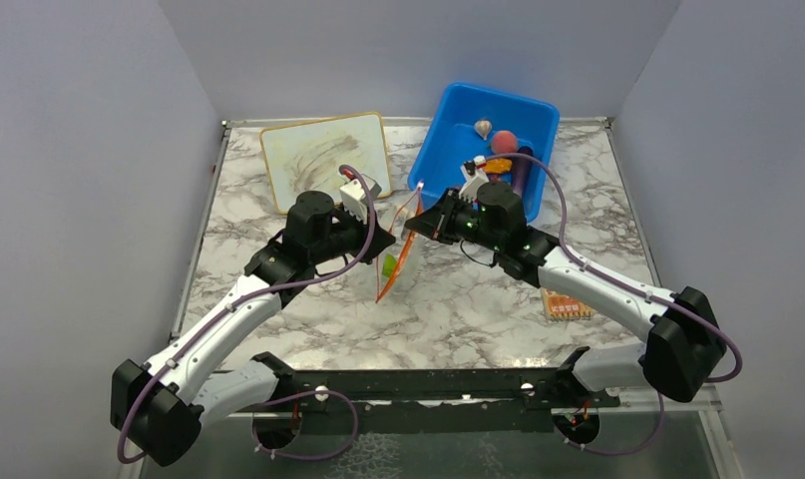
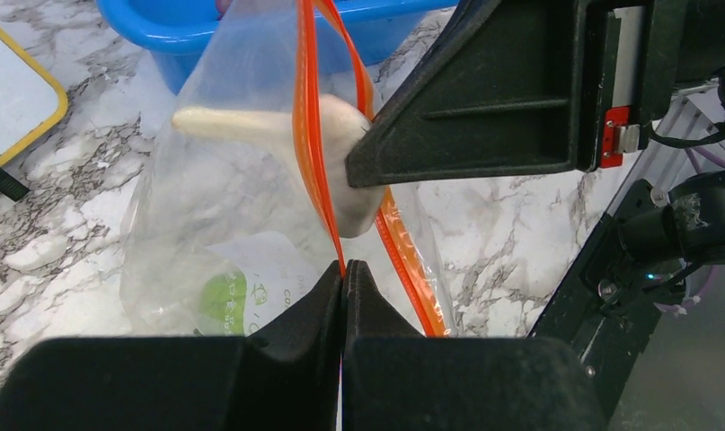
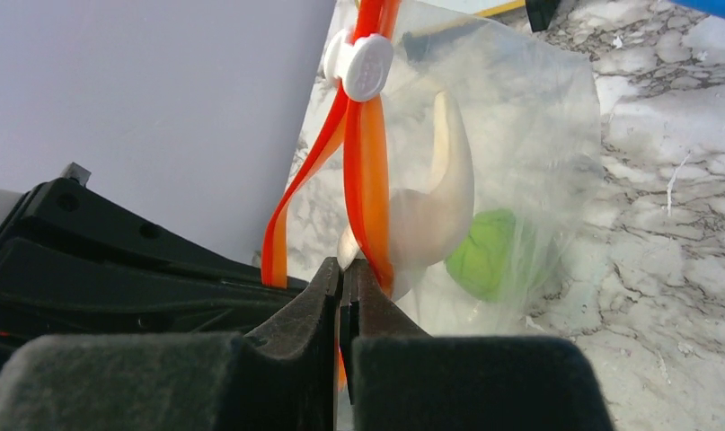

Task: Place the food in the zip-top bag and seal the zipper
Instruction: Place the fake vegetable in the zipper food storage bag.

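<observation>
Bolted at the near edge of the marble counter [image 1: 458, 309], the left arm [image 1: 228, 319] and right arm [image 1: 607, 284] reach forward and bend inward, elbows out, so that their wrists meet nose to nose above the middle of the surface.

Between them hangs the zip-top bag [image 2: 215, 197], just in front of the blue bin [image 1: 440, 150]. The left gripper [image 2: 343, 269] is pinched tight on one orange-red track of the zipper [image 2: 306, 135]. The right gripper [image 3: 345, 274], pointing back at it from the other side, is clamped just as narrowly on the facing track.

From overhead the zipper's long axis runs steeply from the bin's near corner down toward the arm bases. Its two tracks stand parted between the grippers, and they join at the white slider [image 3: 363, 65] at the far end. The clear body of the bag droops below the strip toward the counter; whether it touches the marble cannot be told.

Inside lie a green lime [image 3: 489, 265] low in the bag and a white garlic [image 3: 439, 215] higher up, its stem pointing along the strip.

A pink-red peach [image 1: 505, 142] and a purple eggplant [image 1: 521, 172] sit in the bin. A yellow-edged board [image 1: 323, 155] lies to its left, and an orange card [image 1: 566, 304] lies by the right arm.
</observation>
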